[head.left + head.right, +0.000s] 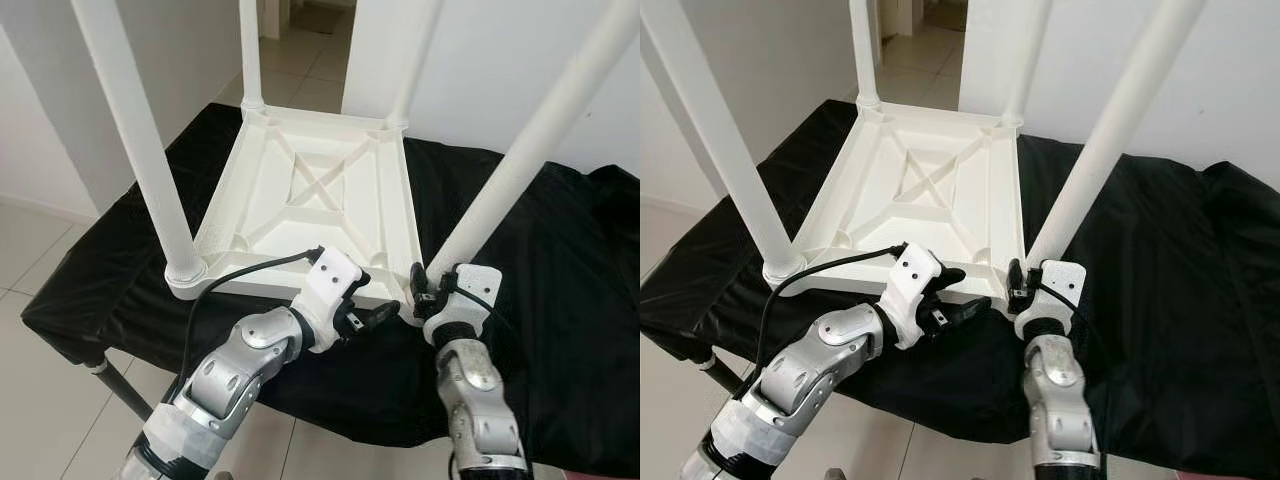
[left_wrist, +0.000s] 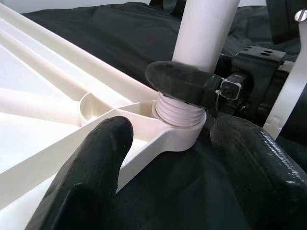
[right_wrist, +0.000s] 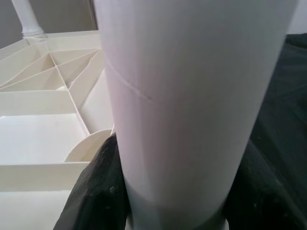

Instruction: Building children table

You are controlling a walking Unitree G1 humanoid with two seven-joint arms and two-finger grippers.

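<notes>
While the tabletop point(image 1: 310, 190) lies upside down on the black cloth point(image 1: 560, 300) in the middle of the frame, four white legs rise from its corners, and the near-right leg point(image 1: 520, 165) at lower right is the one in hand. The right gripper point(image 1: 428, 290) is closed around that leg just above its socket, and the wrist view shows a black finger point(image 3: 96, 191) on each side of the tube. The left gripper point(image 1: 375, 318) sits spread at the near edge, its fingers point(image 2: 91, 177) straddling the corner without pinching it. Threads point(image 2: 178, 111) are visible above the socket (so the leg looks not fully seated, I judge). To do this well, the right gripper should turn the leg about its own axis, keeping it upright, while the left steadies the corner so the top does not skate on the cloth. Around it: the near-left leg point(image 1: 135, 140) at left, two far legs at the top, a tiled floor point(image 1: 40, 400), and a white wall point(image 1: 500, 60) behind. The left arm's cable point(image 1: 240, 275) drapes over the near rim and could snag; loose cloth folds may let the top shift.
</notes>
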